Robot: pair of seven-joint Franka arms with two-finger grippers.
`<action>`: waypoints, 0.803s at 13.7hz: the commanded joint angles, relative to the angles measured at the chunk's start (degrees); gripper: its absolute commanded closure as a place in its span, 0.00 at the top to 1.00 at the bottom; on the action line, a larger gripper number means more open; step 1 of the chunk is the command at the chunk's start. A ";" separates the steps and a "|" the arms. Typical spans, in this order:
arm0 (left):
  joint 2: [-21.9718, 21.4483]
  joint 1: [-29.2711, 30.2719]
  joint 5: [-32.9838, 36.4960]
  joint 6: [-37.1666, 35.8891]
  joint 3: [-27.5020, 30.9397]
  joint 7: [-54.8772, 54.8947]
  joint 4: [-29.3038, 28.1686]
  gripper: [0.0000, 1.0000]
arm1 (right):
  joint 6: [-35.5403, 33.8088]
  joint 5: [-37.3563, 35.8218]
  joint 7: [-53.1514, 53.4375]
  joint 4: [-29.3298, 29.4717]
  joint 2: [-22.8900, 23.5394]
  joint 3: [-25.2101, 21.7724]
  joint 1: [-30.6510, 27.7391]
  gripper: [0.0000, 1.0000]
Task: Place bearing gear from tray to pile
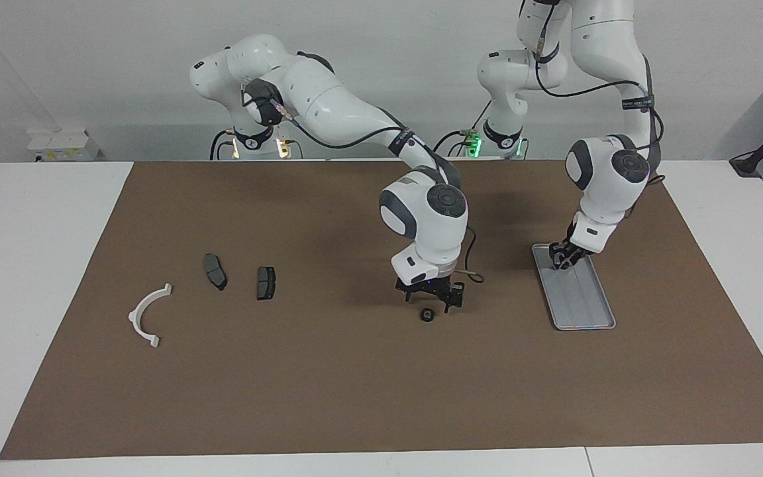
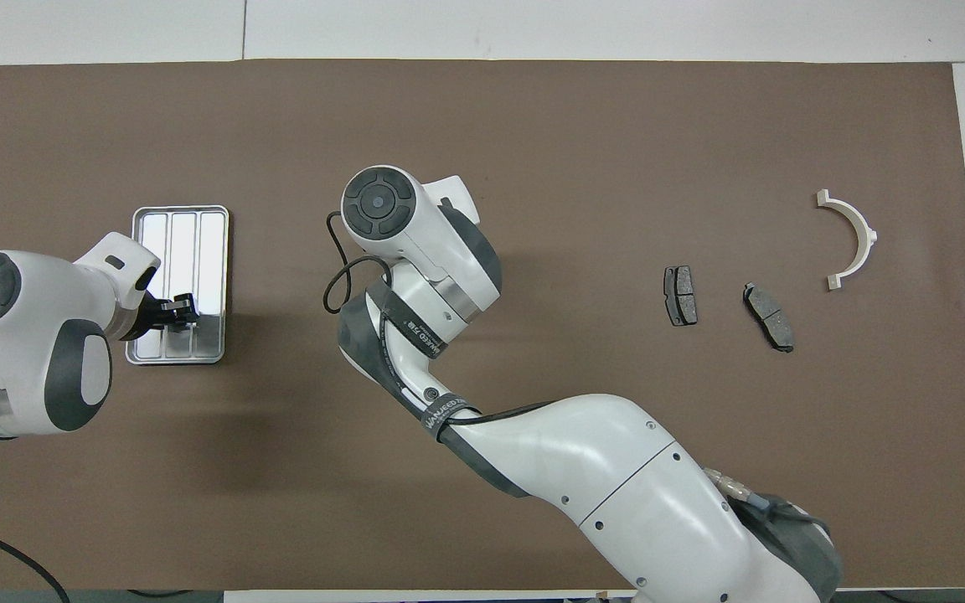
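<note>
The bearing gear (image 1: 427,315), a small black ring, lies on the brown mat in the middle of the table. My right gripper (image 1: 430,302) hangs just above it, open, with a finger on either side. In the overhead view the right wrist hides the gear. The silver ridged tray (image 1: 583,305) (image 2: 185,243) lies toward the left arm's end, and no part shows in it. My left gripper (image 1: 563,257) (image 2: 183,308) is low over the tray's end nearer the robots. The pile lies toward the right arm's end: a white half-ring bracket (image 1: 146,317) (image 2: 855,239) and two dark brake pads (image 1: 214,270) (image 1: 265,282) (image 2: 680,295) (image 2: 769,316).
A brown mat (image 1: 355,397) covers most of the white table. A thin cable loop (image 1: 471,273) hangs beside the right wrist. Bare mat lies between the gear and the brake pads.
</note>
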 commanded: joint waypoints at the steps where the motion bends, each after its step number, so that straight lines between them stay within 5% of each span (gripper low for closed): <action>1: -0.03 -0.48 -0.09 1.45 0.36 -0.19 -0.88 0.13 | -0.23 -1.05 -0.87 1.14 1.22 0.73 -0.51 0.88; 3: 0.05 -0.56 -0.01 -0.99 0.36 -0.28 0.78 0.00 | -0.06 -1.05 -1.05 1.14 1.22 0.73 -0.86 0.84; 7: -0.82 -0.65 -0.36 -13.27 0.19 -1.32 9.82 0.00 | 0.99 -1.05 -2.36 1.14 1.40 0.73 -1.12 0.65; 11: -1.09 -1.09 -0.36 -22.79 0.10 -4.67 17.66 0.00 | 2.75 -1.14 -2.45 1.14 1.84 0.47 -1.56 0.63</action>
